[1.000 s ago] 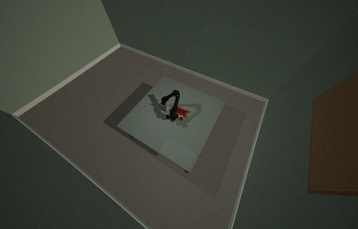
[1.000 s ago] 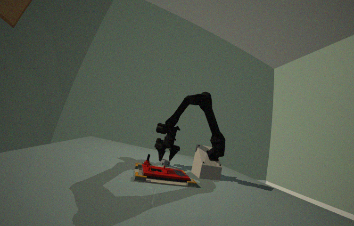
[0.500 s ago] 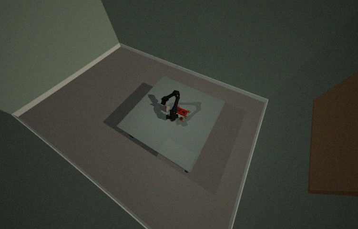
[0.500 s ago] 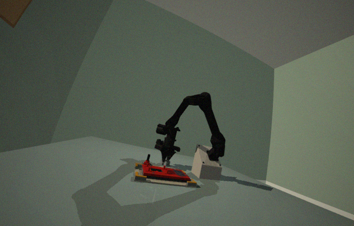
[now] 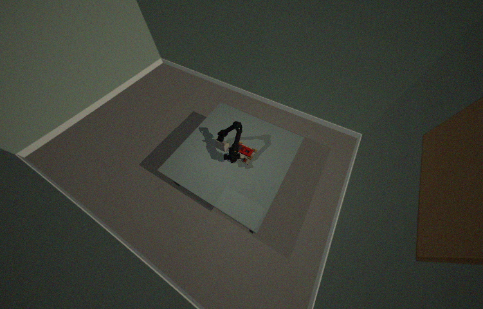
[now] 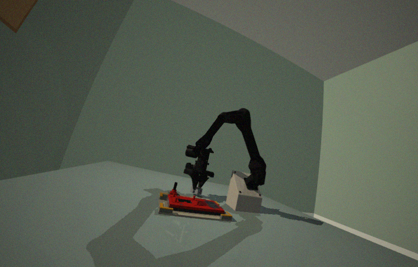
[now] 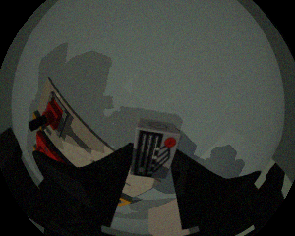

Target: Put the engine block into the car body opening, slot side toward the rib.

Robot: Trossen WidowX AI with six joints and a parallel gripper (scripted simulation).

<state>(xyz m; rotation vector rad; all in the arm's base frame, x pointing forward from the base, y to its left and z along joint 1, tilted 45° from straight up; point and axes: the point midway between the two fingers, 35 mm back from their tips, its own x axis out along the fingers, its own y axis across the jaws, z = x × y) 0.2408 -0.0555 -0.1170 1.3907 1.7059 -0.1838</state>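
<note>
The engine block (image 6: 196,191) (image 7: 158,147) is a small light grey box with dark slots and a red dot on its upward face. My gripper (image 6: 197,188) (image 7: 153,149) points down and is shut on it, one finger on each side. The block is at or just above the table; any gap is too small to tell. The red car body (image 5: 245,150) (image 6: 197,206) lies beside it, nearer to the exterior view, and shows dark recesses on top. Only an edge of the car body (image 7: 48,149) shows at the left in the wrist view. The arm hides the block in the top view.
The car body sits on a beige board (image 6: 195,214) (image 7: 84,137) with yellow corners. A red piece with an upright black peg (image 6: 175,186) (image 7: 38,123) stands at one end. The arm's pale boxy base (image 6: 249,203) (image 7: 163,219) is near the other end.
</note>
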